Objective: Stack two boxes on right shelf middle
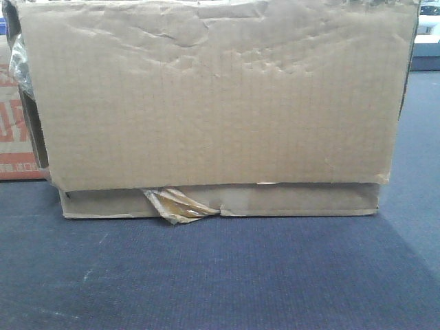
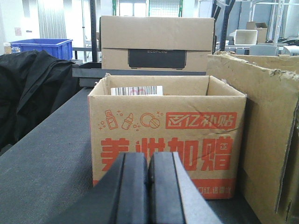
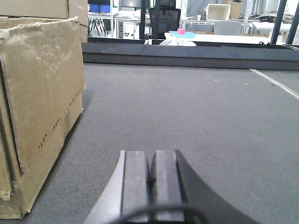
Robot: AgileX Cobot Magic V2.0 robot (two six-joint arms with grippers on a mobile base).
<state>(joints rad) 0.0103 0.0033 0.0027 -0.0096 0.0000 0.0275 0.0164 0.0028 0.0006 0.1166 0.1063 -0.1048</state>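
Observation:
In the front view a large brown cardboard box [image 1: 213,96] with a wrinkled face rests on top of a flatter, narrower box [image 1: 309,199] that has torn yellowish tape [image 1: 175,205]. Both stand on a blue-grey carpeted surface [image 1: 220,275]. The stack's cardboard side shows at the right of the left wrist view [image 2: 266,130] and at the left of the right wrist view [image 3: 42,84]. My left gripper [image 2: 148,161] is shut and empty, just left of the stack. Right of the stack, my right gripper [image 3: 152,161] is shut and empty too. The right shelf is out of view.
An open cardboard box with red print [image 2: 166,135] stands right in front of my left gripper and shows at the front view's left edge [image 1: 14,137]. Behind it are a brown box with a black panel [image 2: 156,44], a blue bin [image 2: 42,46] and black cloth [image 2: 32,88]. A dark rail [image 3: 187,51] bounds the far side.

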